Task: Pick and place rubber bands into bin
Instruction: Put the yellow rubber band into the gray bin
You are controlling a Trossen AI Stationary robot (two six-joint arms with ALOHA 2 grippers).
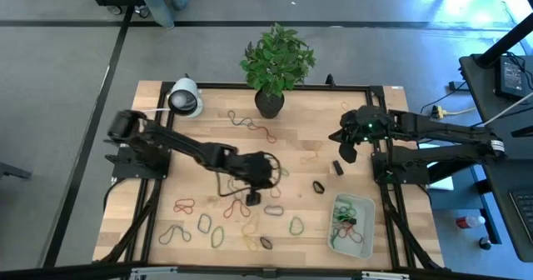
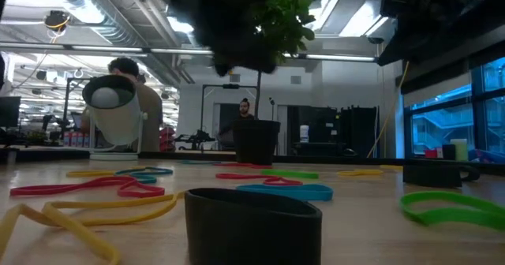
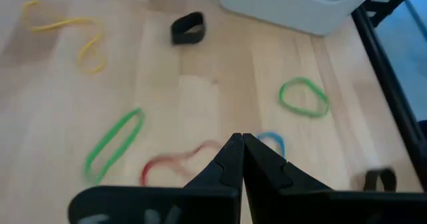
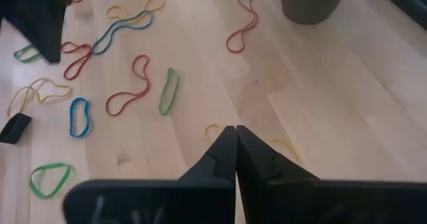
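High view has the left end effector (image 1: 252, 198) sitting over the middle of the pale wooden worktop (image 1: 158, 180), a bit toward the front edge, right above the loose scatter of thin coloured rubber bands (image 1: 204, 223). Its 2 dark fingers (image 3: 227, 167) are pressed together at the tips with nothing between them, going by the left wrist view, and below them there's a small blue loop (image 3: 272, 144), a long green loop (image 3: 113, 144) and a blurry red twisted band (image 3: 175, 165) on the wood.

Right end effector (image 1: 346, 147) is up near the right edge, toward the back, also with its fingers (image 4: 223, 154) closed together on nothing, hanging clear of the worktop.

Small shallow translucent white plastic bin (image 1: 364, 203) sits at the front right corner and already has a few bands in it, mostly green with something dark. Most of the bands are spread along the front edge left of the bin, with a few more strung out near the back by the dark plant pot with the leafy green plant (image 1: 271, 103). A white round camera-looking gadget (image 1: 185, 98) stands at the back left corner.
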